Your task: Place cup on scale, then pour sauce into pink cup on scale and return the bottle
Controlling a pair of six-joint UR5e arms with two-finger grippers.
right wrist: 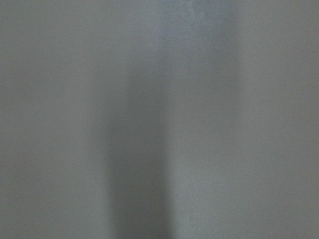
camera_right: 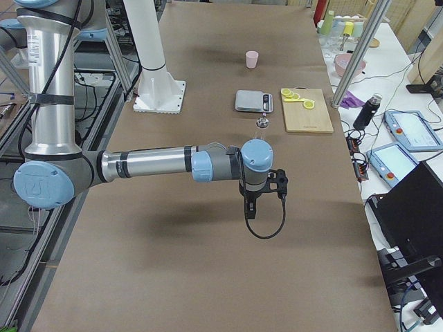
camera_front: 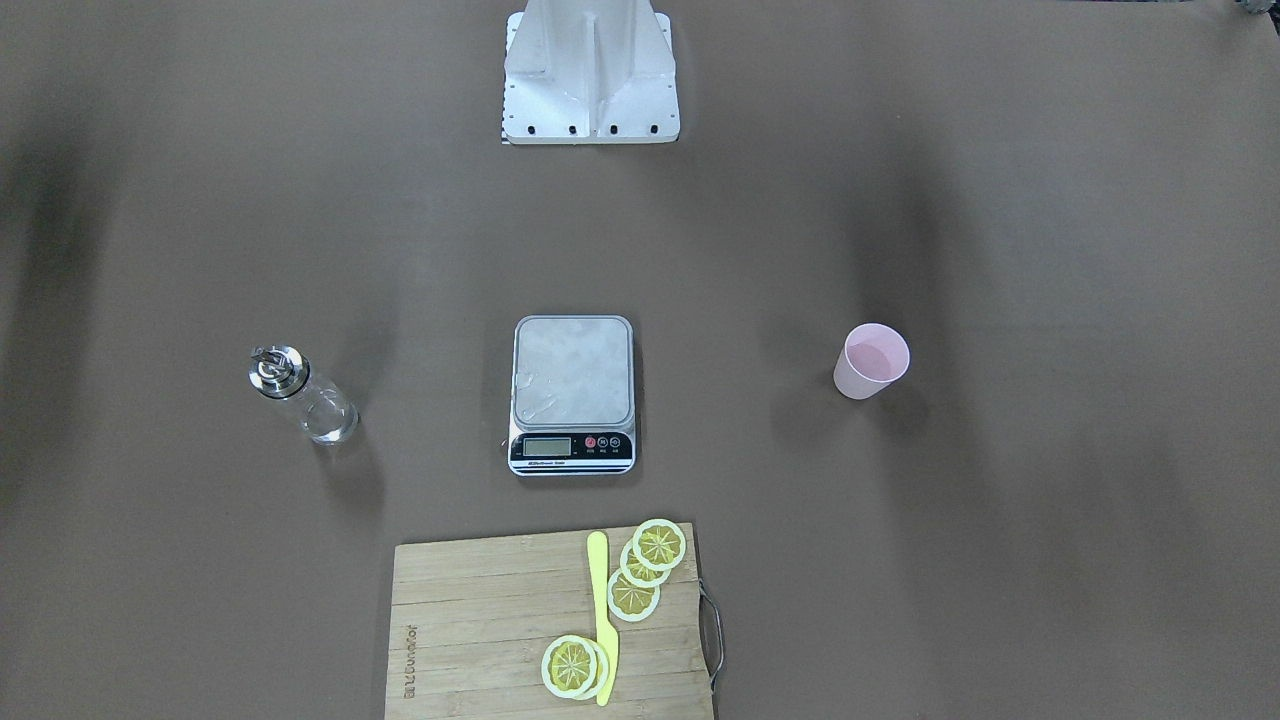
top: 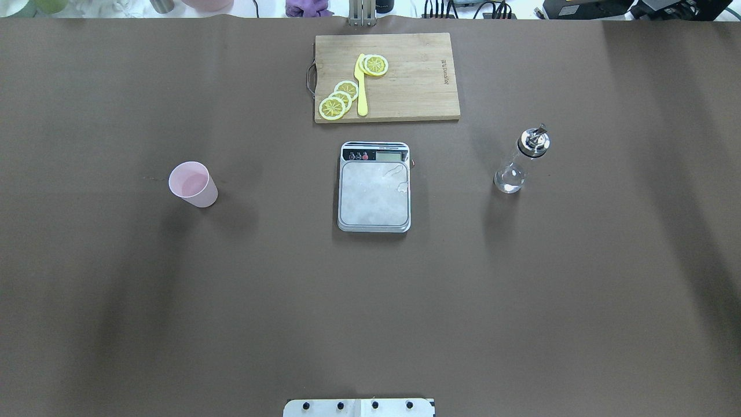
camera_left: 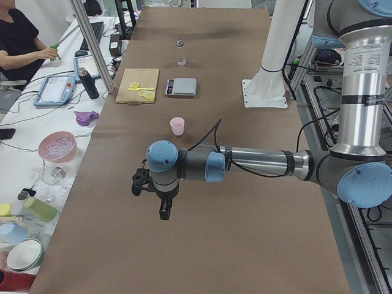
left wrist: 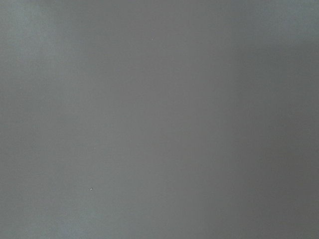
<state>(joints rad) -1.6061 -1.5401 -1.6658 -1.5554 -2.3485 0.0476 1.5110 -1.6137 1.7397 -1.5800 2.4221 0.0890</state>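
Left gripper (camera_left: 138,183) hung above the brown table (top: 173,324) near the table's end on the robot's left, well short of the cup (top: 193,184). It showed only in the left side view, so I could not tell whether its fingers were apart or together. Right gripper (camera_right: 279,183) hung above the other end of the table, and its state was equally impossible to read. Both wrist cameras gave only a blurred grey-brown surface. The pale pink cup stood upright on the table on the robot's left, well apart from the scale (top: 374,194) and not yet on it. The scale lay in the middle with its display strip facing away from the robot. The bottle (top: 517,163) stood upright on the robot's right, silver spout uppermost. Beyond the scale lay a wooden cutting board (top: 414,95) carrying lemon slices (top: 333,108) and a yellow knife (top: 362,87).
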